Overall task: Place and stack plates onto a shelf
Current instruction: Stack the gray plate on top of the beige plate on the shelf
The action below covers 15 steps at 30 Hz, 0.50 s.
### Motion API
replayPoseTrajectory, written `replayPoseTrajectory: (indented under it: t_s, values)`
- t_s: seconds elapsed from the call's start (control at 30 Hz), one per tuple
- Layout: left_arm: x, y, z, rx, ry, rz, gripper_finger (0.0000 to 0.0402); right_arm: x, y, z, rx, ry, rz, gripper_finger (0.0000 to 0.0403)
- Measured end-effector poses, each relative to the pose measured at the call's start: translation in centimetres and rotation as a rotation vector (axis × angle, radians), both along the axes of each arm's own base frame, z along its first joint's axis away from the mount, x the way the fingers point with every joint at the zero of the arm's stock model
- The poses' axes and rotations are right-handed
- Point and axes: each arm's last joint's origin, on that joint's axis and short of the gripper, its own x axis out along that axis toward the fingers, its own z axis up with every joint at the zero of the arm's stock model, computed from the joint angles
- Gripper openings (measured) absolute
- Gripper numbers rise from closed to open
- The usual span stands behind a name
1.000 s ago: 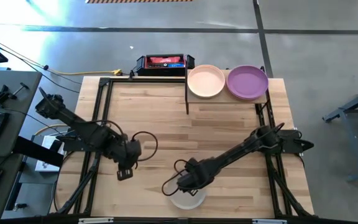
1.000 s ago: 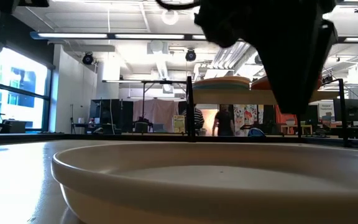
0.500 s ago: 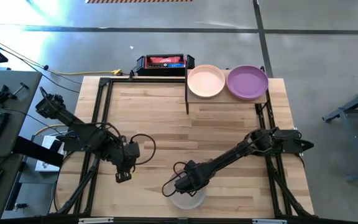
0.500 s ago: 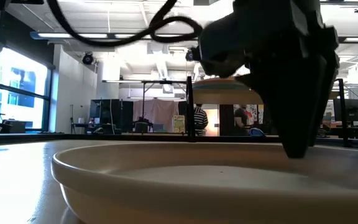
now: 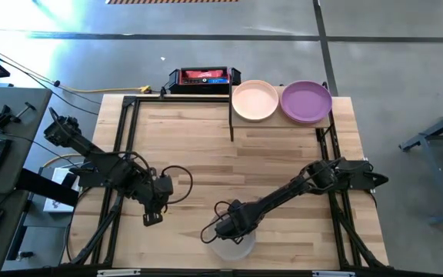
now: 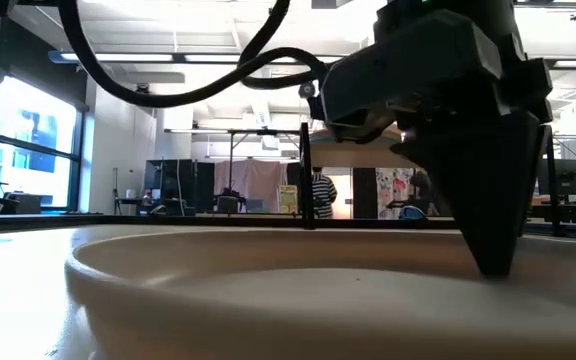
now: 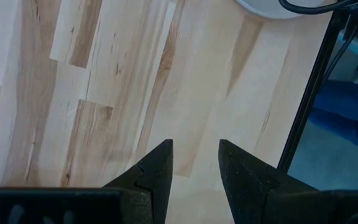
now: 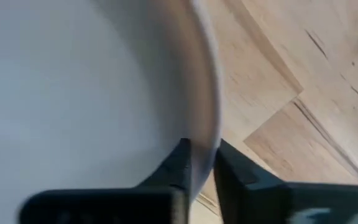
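Butcher-block table (image 5: 206, 138) fills the overhead shot, black frame rails down both sides, and all the action is at its near edge. That is where the pale grey plate (image 5: 233, 248) sits, and the right gripper (image 5: 220, 230) is down on its rim. From the wrist camera, the two dark fingers (image 8: 178, 163) straddle the plate's edge (image 8: 207, 93), one inside the bowl and one outside, closed to a narrow slot on the rim. At table level the gripper's dark tip (image 6: 493, 235) stands on the far side of the plate (image 6: 268, 290), touching it. Up on the shelf (image 5: 279, 121) at the far edge, the peach plate (image 5: 254, 100) and the purple plate (image 5: 306, 101) lie side by side. Over on the left, the left gripper (image 5: 152, 218) hangs above bare wood, fingers (image 7: 154, 171) slightly apart and holding nothing.
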Motion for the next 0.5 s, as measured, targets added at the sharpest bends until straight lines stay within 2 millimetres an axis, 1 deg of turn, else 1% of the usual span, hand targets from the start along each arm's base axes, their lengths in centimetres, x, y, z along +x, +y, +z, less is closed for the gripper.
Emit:
replayPoseTrajectory:
  t_s: [0.07,0.23,0.37,0.5]
  values:
    - [0.0,0.0,0.0,0.000,0.000,0.000,0.0117,0.0,0.0,0.0,0.004,0.000,0.001,0.0011]
    - [0.0,0.0,0.0,0.002,-0.002,0.000,0.0117,-0.3,-0.2,0.7,0.015,0.022,-0.004,0.0006]
    - [0.0,0.0,0.0,0.014,-0.009,0.004,0.0117,-0.7,-0.9,2.5,0.011,0.013,0.007,0.0002]
    - [0.1,0.1,0.0,0.030,-0.020,0.009,0.0117,-1.1,-2.0,4.5,-0.003,0.004,0.013,0.0000]
